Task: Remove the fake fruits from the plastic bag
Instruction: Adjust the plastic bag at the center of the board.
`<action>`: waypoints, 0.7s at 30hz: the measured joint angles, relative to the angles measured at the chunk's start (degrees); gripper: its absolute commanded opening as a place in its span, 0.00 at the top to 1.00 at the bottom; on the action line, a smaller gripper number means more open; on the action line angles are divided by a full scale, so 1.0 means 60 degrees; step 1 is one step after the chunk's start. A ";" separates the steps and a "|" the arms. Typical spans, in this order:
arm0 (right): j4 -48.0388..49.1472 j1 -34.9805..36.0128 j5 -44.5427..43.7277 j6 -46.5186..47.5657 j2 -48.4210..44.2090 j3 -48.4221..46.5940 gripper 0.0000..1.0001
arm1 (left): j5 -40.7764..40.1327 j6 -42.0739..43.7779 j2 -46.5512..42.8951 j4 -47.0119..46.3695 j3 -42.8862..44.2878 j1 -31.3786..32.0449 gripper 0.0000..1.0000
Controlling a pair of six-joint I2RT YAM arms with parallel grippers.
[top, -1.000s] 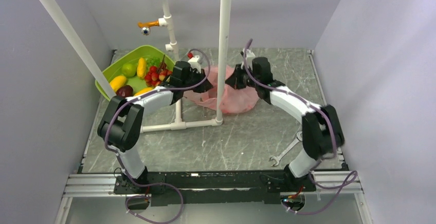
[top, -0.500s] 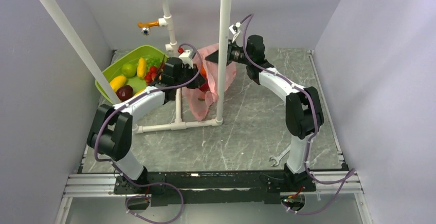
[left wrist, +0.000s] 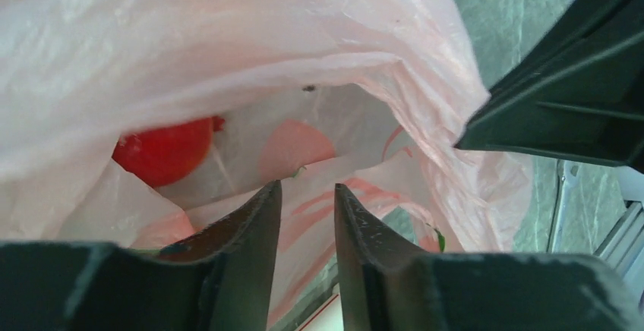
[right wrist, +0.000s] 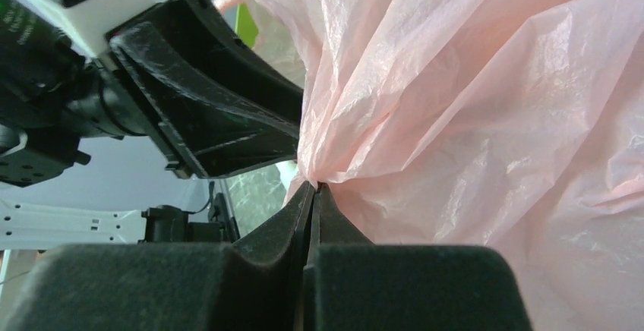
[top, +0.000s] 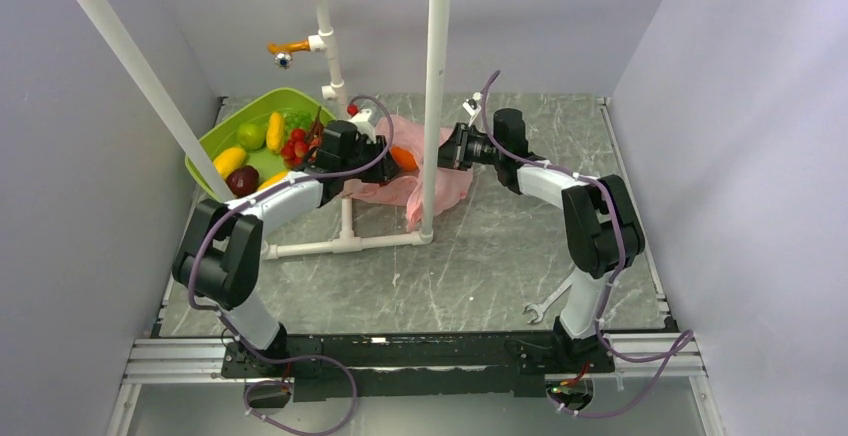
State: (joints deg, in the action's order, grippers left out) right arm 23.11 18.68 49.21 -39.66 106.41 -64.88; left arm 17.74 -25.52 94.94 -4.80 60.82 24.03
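Left of the white pipe [top: 437, 56], the left tool [left wrist: 304, 188] is slightly parted, seemingly gripping nothing. The plastic bag [top: 455, 186], crinkly translucent pink, slumps at the pipe's foot, red fake fruits [left wrist: 163, 149] inside; rightward, the right tool [right wrist: 313, 188] clenches its film.

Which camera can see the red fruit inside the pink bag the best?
The left wrist camera: it peers straight into the plastic bag, where the red fruit looks big and clear. The top camera shows only a tiny orange-red speck there. The right wrist camera shows just crinkled pink plastic.
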 measured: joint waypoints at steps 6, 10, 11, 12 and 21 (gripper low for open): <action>-0.0026 0.0044 -0.0131 0.0124 -0.0554 0.0007 1.00 | -0.0441 0.0335 0.0226 0.0058 0.0157 0.0004 0.51; -0.0036 0.0044 -0.0142 0.0182 -0.0630 0.0007 1.00 | -0.0973 0.0616 0.0696 0.0095 0.0623 0.0036 0.40; -0.0073 0.0044 -0.0149 0.0186 -0.0630 0.0007 1.00 | -0.1115 0.0670 0.0809 0.0135 0.0729 0.0051 0.37; -0.0087 0.0044 -0.0153 0.0186 -0.0630 0.0007 1.00 | -0.1242 0.0747 0.0914 0.0186 0.0831 0.0062 0.34; -0.0117 0.0044 -0.0153 0.0189 -0.0630 0.0007 1.00 | -0.2382 0.1512 0.1840 0.0499 0.1770 0.0244 0.18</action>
State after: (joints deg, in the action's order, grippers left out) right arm 22.41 18.94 48.29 -38.52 102.63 -64.84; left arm 3.44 -16.45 105.97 -1.80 71.44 25.50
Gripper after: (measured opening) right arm 0.007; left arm 0.791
